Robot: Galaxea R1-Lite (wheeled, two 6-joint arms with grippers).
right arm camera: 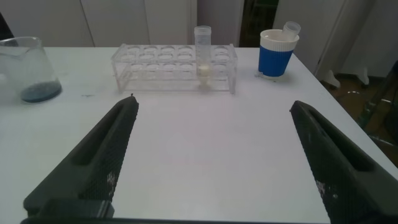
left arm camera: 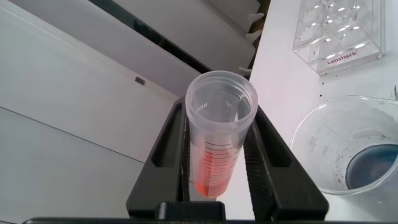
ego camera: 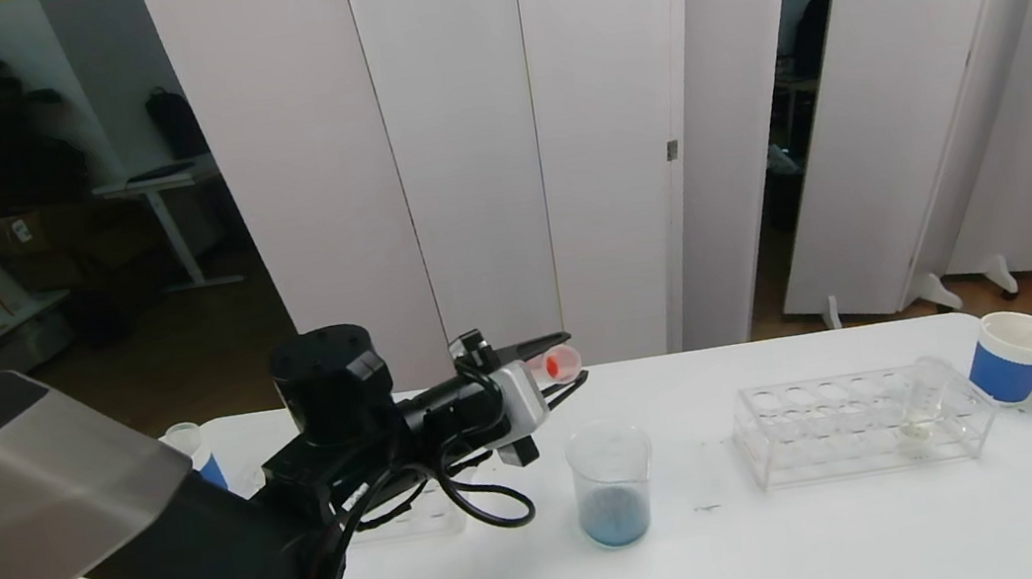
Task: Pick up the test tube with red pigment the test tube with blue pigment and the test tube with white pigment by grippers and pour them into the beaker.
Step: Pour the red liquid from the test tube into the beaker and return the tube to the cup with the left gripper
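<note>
The left hand is clamped on the test tube with red pigment, held tilted in the air near the desk's far edge, just behind the beaker. The beaker stands mid-desk with blue liquid at its bottom. Toward the right edge, the test tube with white pigment sits in a clear rack, beside a blue-banded paper cup. The right hand hangs over the desk's near side, fingers spread wide, gripping nothing.

left pincer: raised, clamped shut | right pincer: low, fingers spread wide
</note>
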